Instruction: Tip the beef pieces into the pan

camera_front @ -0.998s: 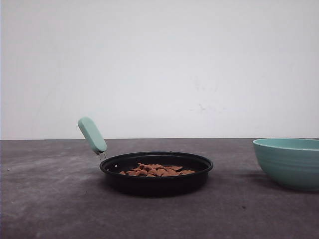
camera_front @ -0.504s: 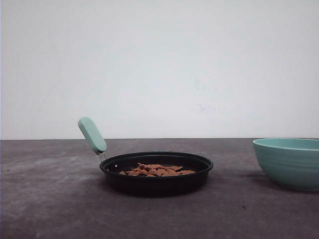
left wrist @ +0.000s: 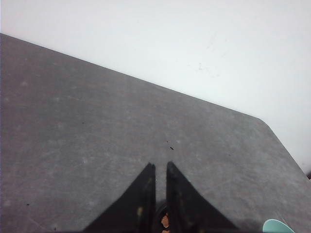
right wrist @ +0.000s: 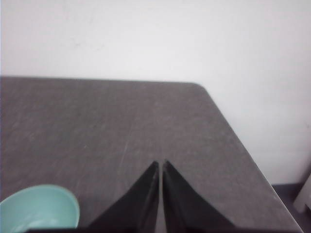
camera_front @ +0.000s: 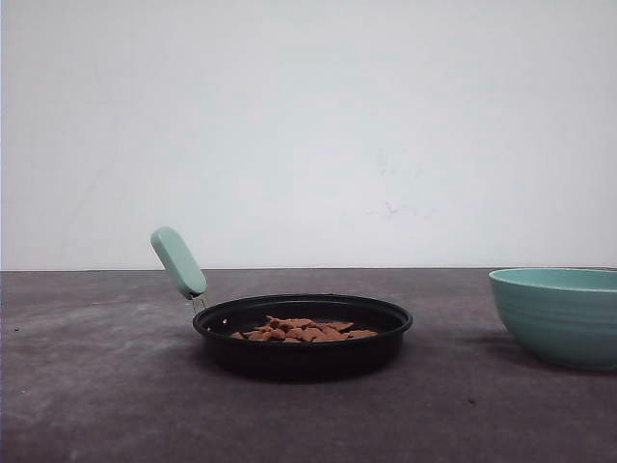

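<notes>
The black pan (camera_front: 303,353) rests on the table's middle, its mint-green handle (camera_front: 178,262) slanting up to the left. A low heap of reddish-brown beef pieces (camera_front: 304,330) lies inside it. In the left wrist view my left gripper (left wrist: 160,165) hangs above the table, shut to a narrow slit with nothing held; one beef piece (left wrist: 165,221) shows through the slit below the fingers. In the right wrist view my right gripper (right wrist: 161,162) is shut and empty above the bare table, near its far right corner.
A ribbed teal bowl (camera_front: 559,314) stands on the right of the table, and its rim (right wrist: 36,208) shows beside the right gripper. A mint-green edge (left wrist: 277,226) peeks in at a corner of the left wrist view. A white wall stands behind the dark grey table (camera_front: 96,386).
</notes>
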`<move>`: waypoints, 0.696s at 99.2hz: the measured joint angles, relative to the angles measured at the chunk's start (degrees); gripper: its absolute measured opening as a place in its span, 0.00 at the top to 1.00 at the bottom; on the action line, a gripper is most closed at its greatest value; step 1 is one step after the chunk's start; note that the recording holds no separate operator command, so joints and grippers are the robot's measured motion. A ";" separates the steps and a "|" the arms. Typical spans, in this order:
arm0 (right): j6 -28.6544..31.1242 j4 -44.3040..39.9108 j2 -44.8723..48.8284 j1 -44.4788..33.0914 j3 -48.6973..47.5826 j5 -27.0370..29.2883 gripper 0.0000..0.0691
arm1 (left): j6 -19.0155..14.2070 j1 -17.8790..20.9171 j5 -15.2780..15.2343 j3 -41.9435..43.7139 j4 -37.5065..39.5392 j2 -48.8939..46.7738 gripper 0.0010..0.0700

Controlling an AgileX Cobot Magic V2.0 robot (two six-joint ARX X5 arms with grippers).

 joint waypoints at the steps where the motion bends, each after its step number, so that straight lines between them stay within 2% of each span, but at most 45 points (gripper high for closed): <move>1: 0.00 1.07 -0.33 -0.20 -0.98 -0.20 0.99 | -0.02 0.00 0.00 0.00 -0.02 0.00 0.99; 11: 0.20 10.73 -0.72 -1.46 -9.73 -2.56 0.99 | -0.02 0.00 -0.02 0.00 0.00 0.00 0.99; 17: 0.92 13.60 -0.63 -1.60 -14.82 -4.46 0.99 | -0.02 -0.02 -0.02 0.00 0.02 0.00 0.99; 54: 8.33 14.29 -0.61 0.46 -26.62 -5.86 0.99 | -0.02 0.00 -0.13 0.00 0.00 0.00 0.99; 69: 10.21 14.93 -0.70 0.52 -26.62 -5.20 0.99 | -0.02 0.00 -0.13 0.00 0.02 0.00 0.99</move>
